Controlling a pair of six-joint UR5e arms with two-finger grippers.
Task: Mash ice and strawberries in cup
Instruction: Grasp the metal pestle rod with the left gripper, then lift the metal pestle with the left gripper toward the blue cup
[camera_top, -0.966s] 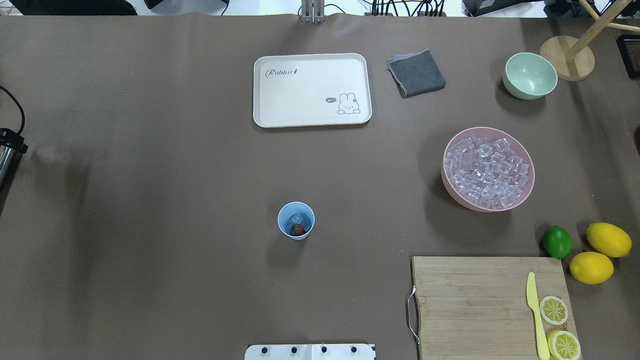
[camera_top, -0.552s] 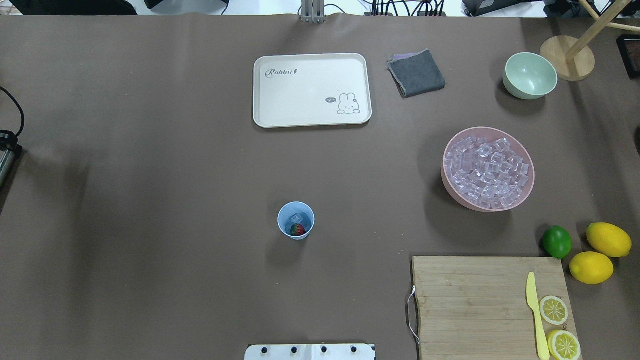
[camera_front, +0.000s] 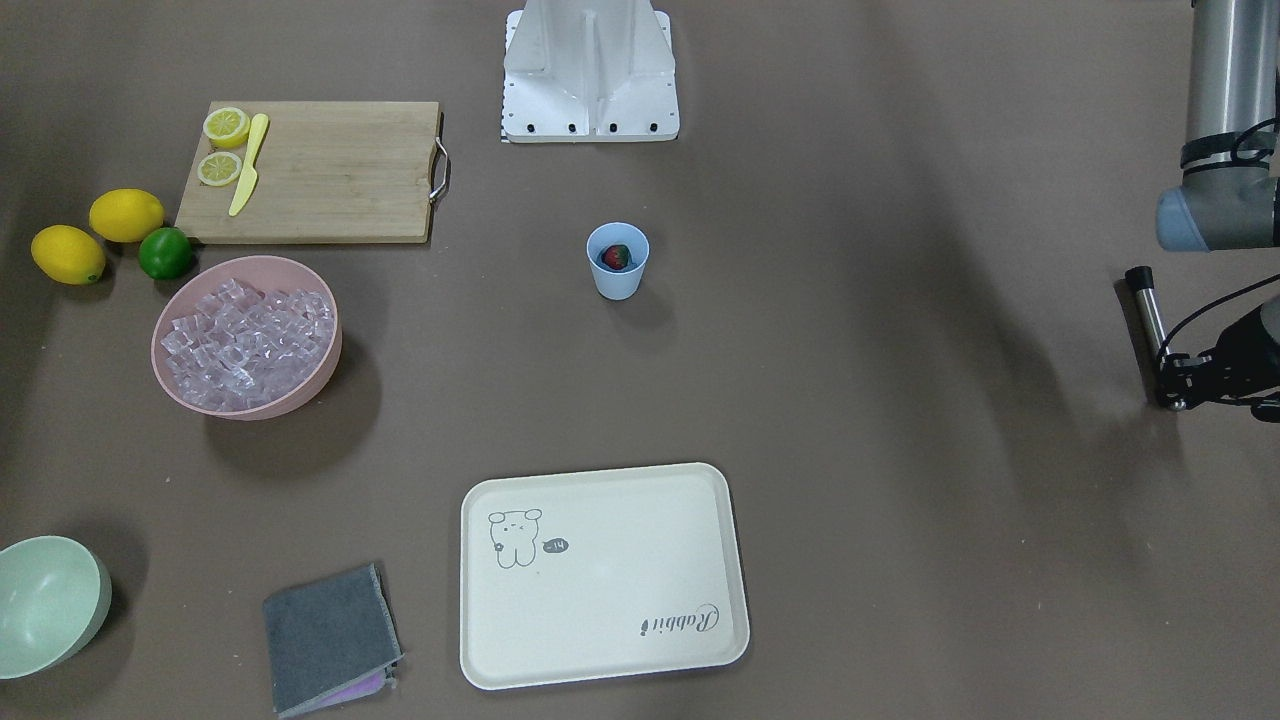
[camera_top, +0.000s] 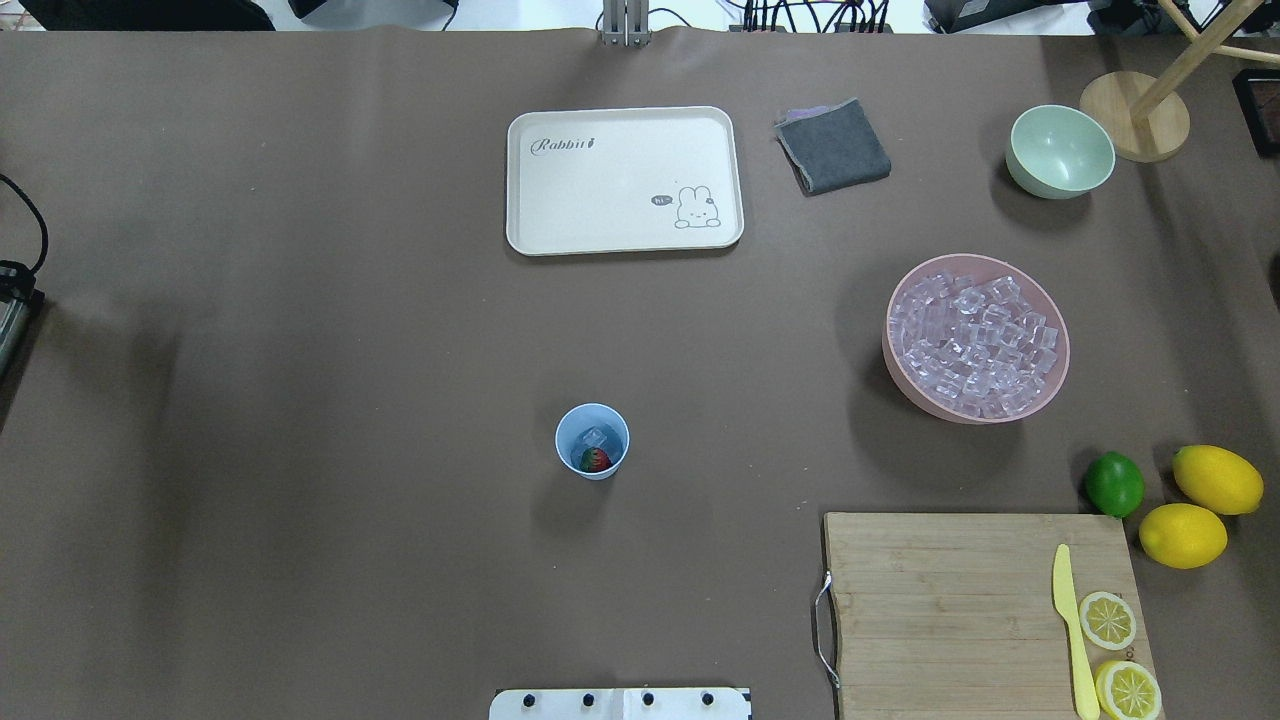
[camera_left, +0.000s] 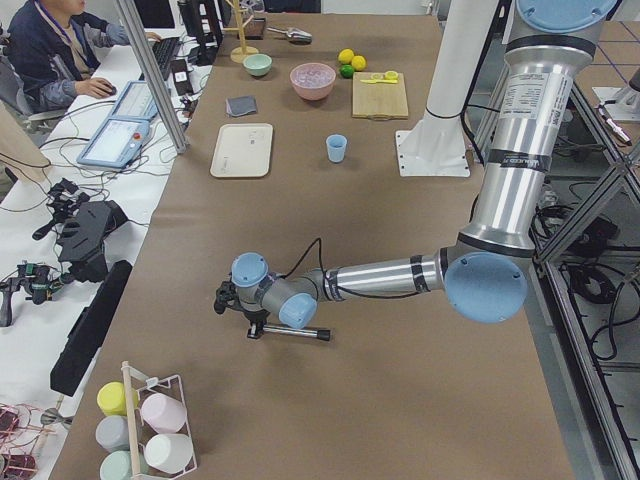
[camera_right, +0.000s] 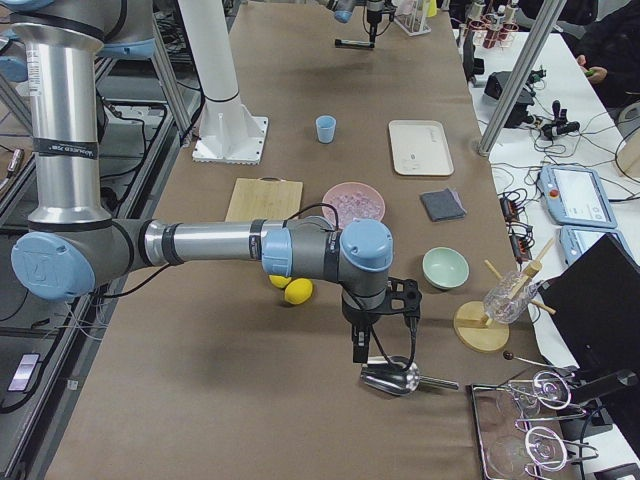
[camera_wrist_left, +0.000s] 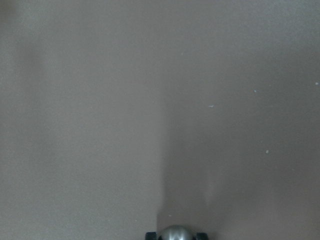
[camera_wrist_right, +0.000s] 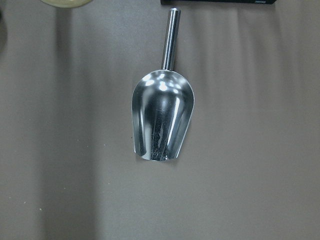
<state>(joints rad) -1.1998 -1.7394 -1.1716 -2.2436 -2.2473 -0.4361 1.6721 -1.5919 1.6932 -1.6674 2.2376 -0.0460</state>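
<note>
The cup (camera_top: 592, 441) stands upright in the middle of the bench (camera_top: 300, 400), well apart from both hands. The left hand (camera_front: 1168, 390), out at the bench end, appears closed on a metal rod (camera_front: 1148, 320). The rod should be turned upright, centred over the cup and pressed straight down, lest the light cup be tipped. A strawberry (camera_top: 594, 460) and ice (camera_top: 595, 436) are held in the cup, seemingly unmashed. The pink bowl (camera_top: 970, 415) is heaped with ice. The right hand (camera_right: 383, 352) is wide open; a scoop (camera_wrist_right: 162, 120) lies beneath it.
</note>
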